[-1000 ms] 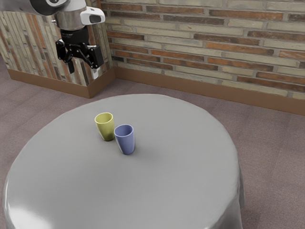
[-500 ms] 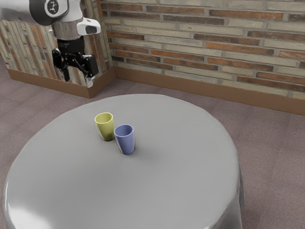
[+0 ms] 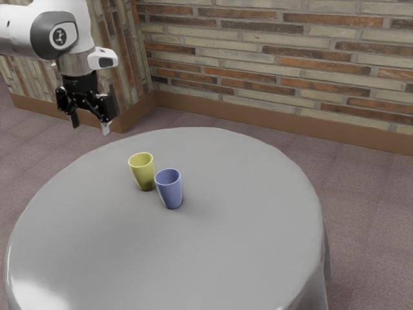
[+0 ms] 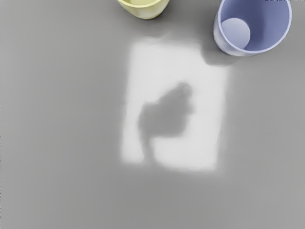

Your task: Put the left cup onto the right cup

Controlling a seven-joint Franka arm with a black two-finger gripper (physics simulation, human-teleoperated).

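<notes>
The released, empty black two-finger pincer (image 3: 89, 123) hovers high; the upright yellow plastic cup (image 3: 142, 170) stands lower, toward the exterior view's right.

Arm (image 3: 55, 35) enters from exterior view's upper left. Gripper (image 3: 89, 121) hangs above table's far left edge, fingers pointing down, spread apart, nothing between them. Gripper well apart from both cups.

Table (image 3: 245, 245) round, draped in grey cloth. Yellow cup (image 3: 142, 170) upright, mouth up, left of table centre. Blue cup (image 3: 169, 188) upright, mouth up, just beside yellow cup, on its right and nearer camera. No contact between cups.

Brick wall (image 3: 277, 58) behind table. Floor (image 3: 368, 187) carpeted.
</notes>
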